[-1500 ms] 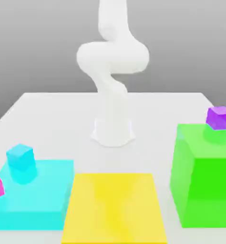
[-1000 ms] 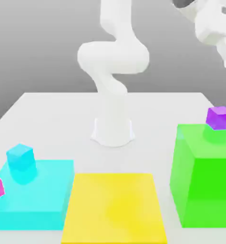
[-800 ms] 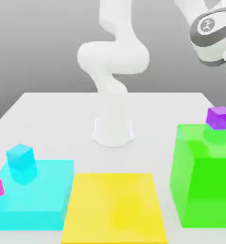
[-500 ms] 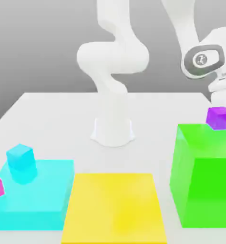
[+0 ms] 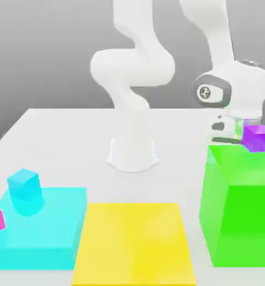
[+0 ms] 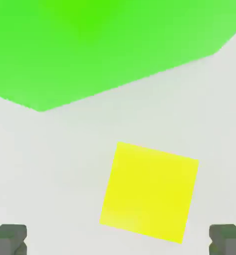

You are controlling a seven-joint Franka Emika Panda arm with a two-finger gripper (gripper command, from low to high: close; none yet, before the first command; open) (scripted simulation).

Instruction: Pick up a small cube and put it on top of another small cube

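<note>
Looking down from the hand view, we are seeing one small plain bright-yellow cube [image 6: 149, 191] lying on the pale table [image 6: 55, 159] between our two dark fingertips [image 6: 9, 239], beside the big green block [image 6: 90, 45]. Our gripper [image 6: 118, 240] is standing wide open, holding nothing. In the exterior view, one small purple cube [image 5: 258, 137] is sitting atop that glossy block.
</note>
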